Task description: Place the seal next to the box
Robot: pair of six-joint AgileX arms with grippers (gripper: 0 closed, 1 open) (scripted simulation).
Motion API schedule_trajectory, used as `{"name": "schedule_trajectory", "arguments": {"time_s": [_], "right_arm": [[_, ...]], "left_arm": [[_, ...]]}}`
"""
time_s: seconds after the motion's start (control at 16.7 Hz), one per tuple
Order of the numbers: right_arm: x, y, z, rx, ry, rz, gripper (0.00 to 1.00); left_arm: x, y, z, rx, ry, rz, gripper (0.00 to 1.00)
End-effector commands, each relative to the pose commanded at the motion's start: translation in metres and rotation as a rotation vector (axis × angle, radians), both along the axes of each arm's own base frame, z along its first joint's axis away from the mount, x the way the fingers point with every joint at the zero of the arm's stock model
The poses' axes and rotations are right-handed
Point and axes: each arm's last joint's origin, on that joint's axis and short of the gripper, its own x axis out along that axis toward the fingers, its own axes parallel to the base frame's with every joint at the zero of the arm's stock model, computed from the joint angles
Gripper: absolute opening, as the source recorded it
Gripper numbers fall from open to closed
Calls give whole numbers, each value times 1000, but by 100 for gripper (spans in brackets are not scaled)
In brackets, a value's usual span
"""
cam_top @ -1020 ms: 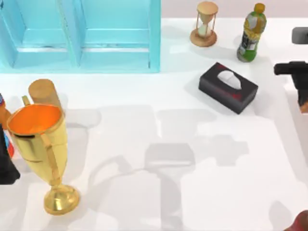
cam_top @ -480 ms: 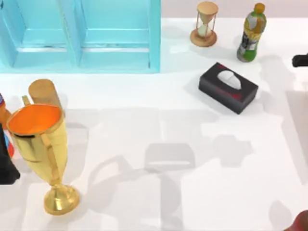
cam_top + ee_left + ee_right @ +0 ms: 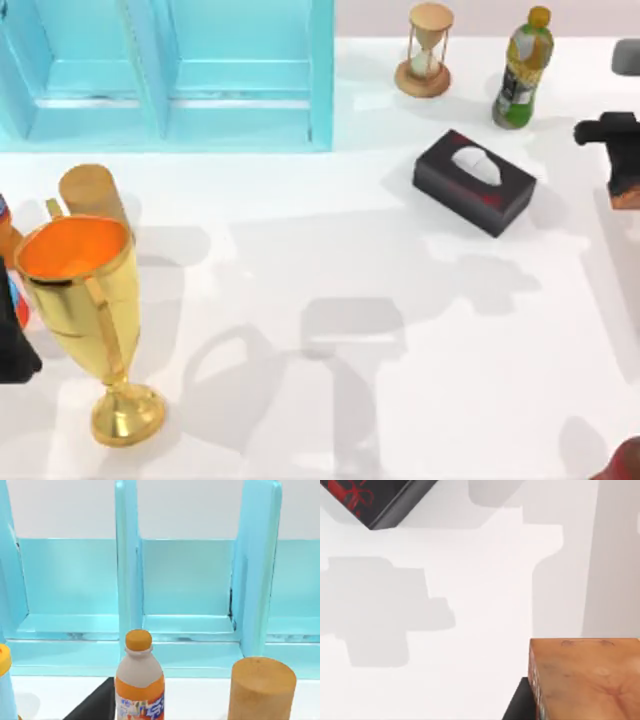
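The black box, with white tissue in its top slot, lies at an angle on the table's right half. Its red-marked corner is also seen in the right wrist view. My right gripper hangs at the right edge, to the right of the box and apart from it. It is shut on the reddish-brown seal. The right wrist view has the seal close up above bare white table, with a dark finger beside it. My left arm is parked at the left edge.
A light-blue cabinet spans the back left. A golden trophy and a wooden cylinder stand front left. An hourglass and a green bottle stand behind the box. An orange-capped bottle is near the left arm.
My right gripper with the seal pulled almost out of the right edge half a second ago, then came back in, slightly higher in the view than a second ago. The box has not moved.
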Motion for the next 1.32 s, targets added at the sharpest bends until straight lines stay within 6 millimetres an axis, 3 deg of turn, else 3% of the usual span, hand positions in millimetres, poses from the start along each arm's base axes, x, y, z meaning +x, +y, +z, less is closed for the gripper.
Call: {"name": "schedule_trajectory", "arguments": {"time_s": [0.18,0.48,1.26,1.32], "right_arm": [[-13,-6,-26,-55,111,-28,0],[-17,-10,-30,-71,147,-37,0],[-17,-10,-30,-71,147,-37,98],[-17,-10,-30,-71,147,-37,100]], "left_arm": [[0,0,0,0,0,0,100],[0,0,0,0,0,0,100],[0,0,0,0,0,0,100],[0,0,0,0,0,0,100]]}}
